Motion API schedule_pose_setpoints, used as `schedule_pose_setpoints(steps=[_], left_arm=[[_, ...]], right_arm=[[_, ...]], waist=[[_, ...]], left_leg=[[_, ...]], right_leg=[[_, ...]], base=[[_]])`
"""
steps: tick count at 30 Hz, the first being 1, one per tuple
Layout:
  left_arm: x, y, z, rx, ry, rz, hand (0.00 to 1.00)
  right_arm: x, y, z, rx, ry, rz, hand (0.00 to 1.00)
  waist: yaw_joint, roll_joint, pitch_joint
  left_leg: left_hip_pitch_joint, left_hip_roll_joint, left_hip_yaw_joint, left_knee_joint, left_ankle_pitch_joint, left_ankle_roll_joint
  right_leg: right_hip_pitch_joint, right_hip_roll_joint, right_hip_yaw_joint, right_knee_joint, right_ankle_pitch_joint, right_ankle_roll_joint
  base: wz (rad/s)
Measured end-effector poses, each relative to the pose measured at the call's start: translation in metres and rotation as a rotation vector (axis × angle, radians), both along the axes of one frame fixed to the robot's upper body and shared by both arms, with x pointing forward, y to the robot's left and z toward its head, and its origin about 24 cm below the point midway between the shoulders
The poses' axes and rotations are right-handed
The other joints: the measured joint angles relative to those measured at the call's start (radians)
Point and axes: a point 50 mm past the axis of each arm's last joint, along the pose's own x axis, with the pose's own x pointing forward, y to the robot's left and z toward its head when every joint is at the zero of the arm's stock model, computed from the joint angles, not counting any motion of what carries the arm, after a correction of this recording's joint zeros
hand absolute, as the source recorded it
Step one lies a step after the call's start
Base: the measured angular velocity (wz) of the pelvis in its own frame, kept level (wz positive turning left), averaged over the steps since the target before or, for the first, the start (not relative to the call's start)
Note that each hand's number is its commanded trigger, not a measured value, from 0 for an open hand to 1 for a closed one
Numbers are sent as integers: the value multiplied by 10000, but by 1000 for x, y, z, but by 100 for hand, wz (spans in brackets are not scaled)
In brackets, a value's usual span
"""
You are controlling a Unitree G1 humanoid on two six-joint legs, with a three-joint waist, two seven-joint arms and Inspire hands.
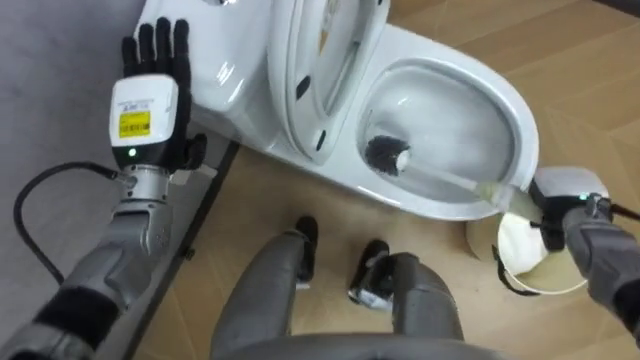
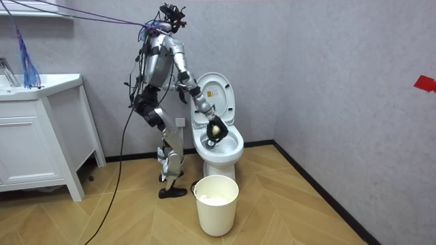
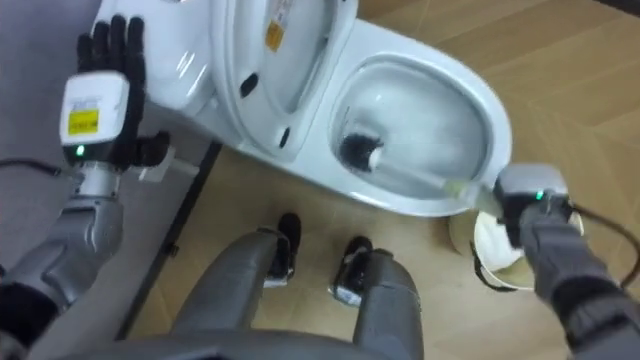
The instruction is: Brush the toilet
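- Scrubbing step, judging by brush [image 1: 385, 153] with its head deep inside toilet bowl [image 1: 520, 110].
- Right hand [image 1: 560, 195] just outside bowl's front rim, closed around brush handle.
- Left hand [image 1: 150, 100] well behind bowl, fingers straight, holding nothing.
- Next, probably: sweeping the head around bowl's inside walls, handle kept off the rim.
- Yellow sticker [image 3: 272, 35] on raised lid [image 1: 335, 60] behind bowl; print too small to read.

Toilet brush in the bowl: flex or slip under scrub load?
The toilet brush handle looks thin and straight: probably stiff, slight flex. Its dark bristle head will likely give against the toilet bowl. The right hand grips the far end, so leverage may twist it.
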Motion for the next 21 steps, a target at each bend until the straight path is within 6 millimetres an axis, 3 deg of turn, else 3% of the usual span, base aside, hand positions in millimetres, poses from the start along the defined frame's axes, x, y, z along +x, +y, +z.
schedule_pose_setpoints(steps=[4, 8, 13, 15, 17, 21], left_arm=[[15, -11, 15, 204, -497, -822, 0], [21, -10, 30, 437, -990, -1322, 0], [26, -3, 47, 838, -1518, -1578, 0], [28, -2, 54, 901, -1828, -1610, 0], [29, 1, 57, 984, -2047, -1572, 0], [30, 6, 61, 1571, -2264, -1531, 0]], right_arm=[[26, -6, 22, -564, -92, -45, 100], [39, -19, 45, -771, -556, -405, 100], [51, -20, 58, -522, -1118, -611, 100], [54, -20, 63, -402, -1325, -635, 100], [62, -19, 72, -457, -1574, -528, 100], [71, -16, 84, -1169, -1814, 86, 100]], waist=[[275, -50, 31], [367, -207, 141], [228, -298, 204], [170, -443, 285], [7, -503, 318], [-82, -586, 315]], left_leg=[[-443, -171, -212, 55, 160, -46], [-862, -283, -266, 156, 246, -80], [-1342, -369, -429, 228, 409, -151], [-1463, -418, -499, 226, 475, -202], [-1567, -501, -542, 216, 553, -221], [-1641, -509, -556, 231, 597, -243]], right_leg=[[-380, -171, -235, 256, -79, -54], [-827, -354, -335, 633, -206, -129], [-1237, -475, -552, 849, -268, -231], [-1374, -526, -611, 951, -285, -289], [-1522, -619, -623, 1092, -315, -310], [-1626, -633, -621, 1158, -311, -344]], base=[[28], [13], [14], [11], [14], [2]])
